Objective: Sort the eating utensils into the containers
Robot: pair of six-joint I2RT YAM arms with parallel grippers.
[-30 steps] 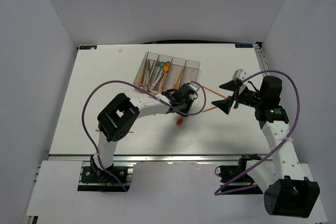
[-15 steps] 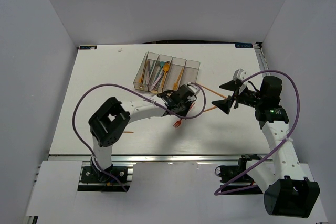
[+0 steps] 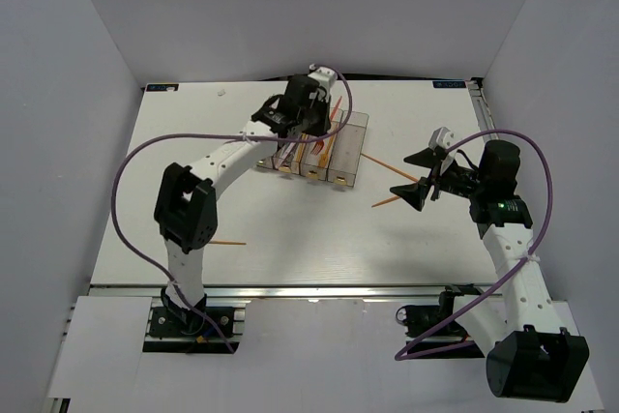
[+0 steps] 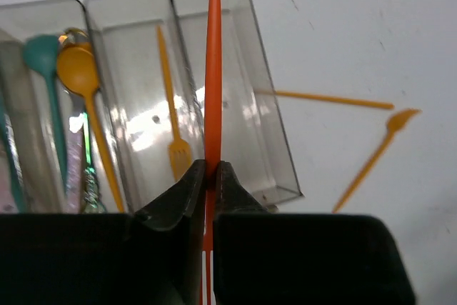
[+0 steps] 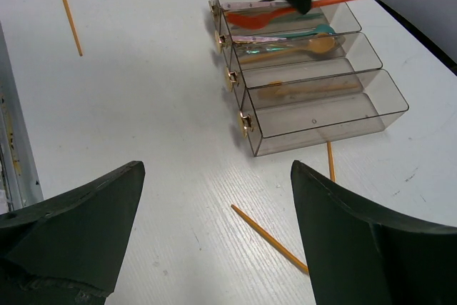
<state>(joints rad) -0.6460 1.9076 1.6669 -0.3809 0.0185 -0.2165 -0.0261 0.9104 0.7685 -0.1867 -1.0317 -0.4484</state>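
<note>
Over the containers at the worktop's 12 o'clock side, the left hand is pinched almost closed on a red utensil. Seen from its wrist, the shaft runs toward 12 o'clock from the fingertips, above the wall between the two rightmost bins. An orange fork lies in the bin at 11 o'clock. The right hand, at the worktop's 3 o'clock side, gapes wide and holds nothing, with loose orange utensils lying near it.

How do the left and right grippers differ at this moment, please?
The left gripper is shut on a red-orange utensil; the right gripper stands wide open, empty. The left gripper hangs over the containers; the right gripper hangs beside them, over loose orange utensils. Both are black and two-fingered.
</note>
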